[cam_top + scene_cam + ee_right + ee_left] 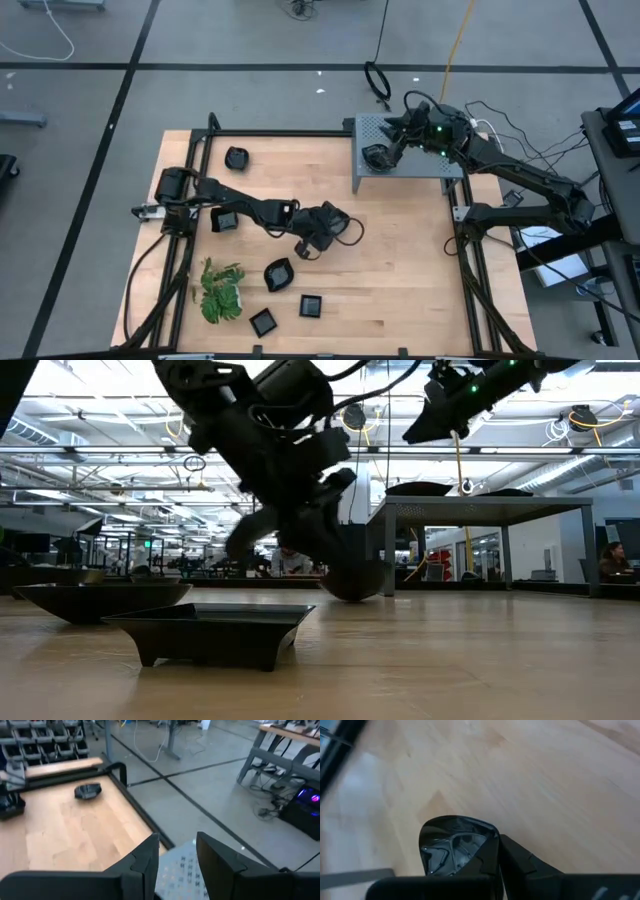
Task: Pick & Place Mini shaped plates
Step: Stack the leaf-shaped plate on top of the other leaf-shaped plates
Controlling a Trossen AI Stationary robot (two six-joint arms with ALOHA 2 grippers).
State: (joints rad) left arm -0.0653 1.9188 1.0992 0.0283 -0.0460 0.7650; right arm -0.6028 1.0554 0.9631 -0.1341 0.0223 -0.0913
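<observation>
My left gripper (325, 225) is at the table's middle, shut on a small glossy black dish (452, 845), which also shows in the low view (350, 582) under the fingers. My right gripper (385, 150) is open and empty above the grey perforated stand (420, 160) at the back right, and its fingers frame the stand's top (177, 870). A black dish (375, 157) lies on the stand beside it. More black dishes lie on the table, at the far left (237, 157), left (225, 220) and near the front (278, 273), (311, 306), (263, 321). My left gripper holds the dish by its rim (485, 842) on the side nearest the wrist, coming at it slanting down from the table's left. The dish hangs below the fingers with its hollow side toward the camera, low over the table. Whether its bottom (350, 596) touches the wood cannot be told.
A green leafy plant (220, 292) lies at the front left. A black frame (205, 150) runs along the table's edges. In the low view, two dishes (210, 630), (95, 600) stand close to the camera. Bare wood shows on the table's right half.
</observation>
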